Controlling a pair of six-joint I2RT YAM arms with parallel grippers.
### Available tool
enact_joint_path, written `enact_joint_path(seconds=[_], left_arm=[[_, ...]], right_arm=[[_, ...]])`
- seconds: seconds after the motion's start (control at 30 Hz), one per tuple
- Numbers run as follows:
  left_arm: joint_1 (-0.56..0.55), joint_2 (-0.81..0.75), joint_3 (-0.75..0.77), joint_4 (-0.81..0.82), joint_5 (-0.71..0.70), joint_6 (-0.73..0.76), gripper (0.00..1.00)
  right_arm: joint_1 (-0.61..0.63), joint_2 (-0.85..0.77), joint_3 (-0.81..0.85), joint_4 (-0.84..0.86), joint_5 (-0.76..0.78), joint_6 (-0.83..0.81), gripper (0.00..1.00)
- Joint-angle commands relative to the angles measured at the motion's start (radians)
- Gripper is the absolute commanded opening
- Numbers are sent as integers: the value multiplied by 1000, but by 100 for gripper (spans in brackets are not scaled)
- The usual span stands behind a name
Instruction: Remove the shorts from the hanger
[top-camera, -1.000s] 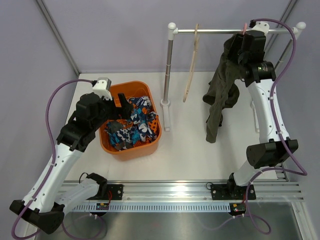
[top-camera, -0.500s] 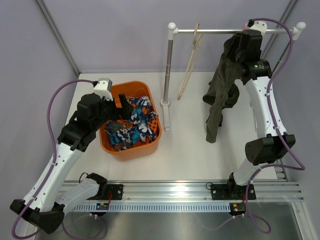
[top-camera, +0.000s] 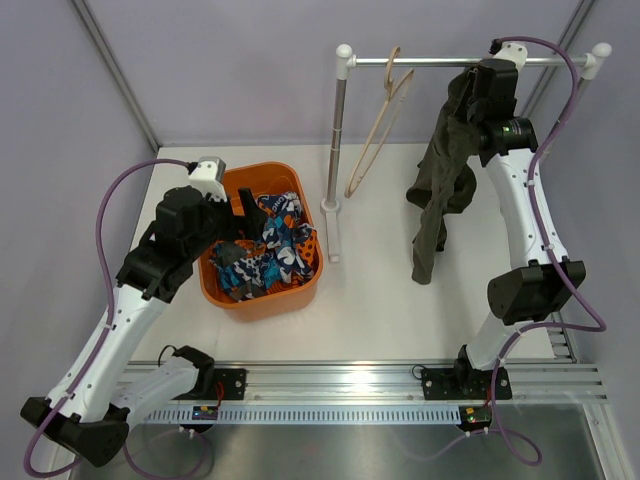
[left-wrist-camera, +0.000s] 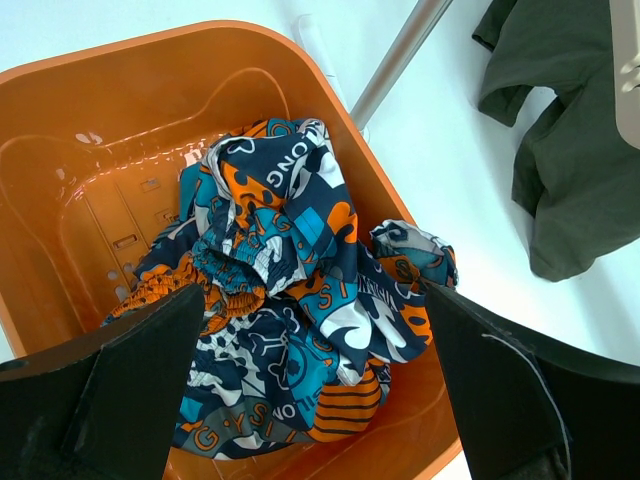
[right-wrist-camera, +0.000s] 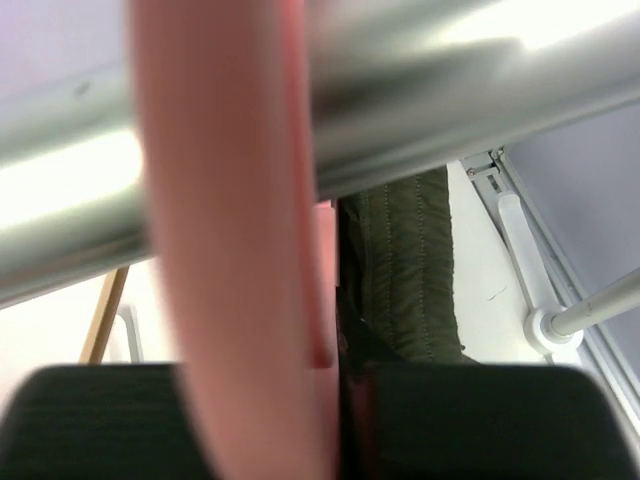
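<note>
Up at the steel rail (top-camera: 430, 62), the right fingers (right-wrist-camera: 480, 420) sit close by the pink hanger (right-wrist-camera: 230, 250) hooked over it. The dark olive shorts (top-camera: 440, 180) hang from that hanger just below them, drooping towards the table (top-camera: 370, 300); whether those fingers are parted or closed cannot be told, since they show only as a dark blur. Well apart, the left fingers (left-wrist-camera: 130, 390) are spread wide above the orange basket (left-wrist-camera: 60, 100), with the patterned clothes (left-wrist-camera: 300, 300) heaped directly beneath the gap between them.
</note>
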Motion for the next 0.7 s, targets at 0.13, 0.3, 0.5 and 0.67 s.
enact_joint_path(seconds=[0.13,0.3,0.5,0.67], left_arm=[[1,-1,-1,44,26,15,98],[2,5,2,47,26,15,98],[2,7,4,47,26,15,98],[2,10,4,47,54,14,97]], right_arm=[[-2,-55,61,-9,14,1,0],[-2,-105,98,-63,-7,1,0],[-2,-148,100,-88,-11,3,0],[-2,-150,130,-124,-34,4,0]])
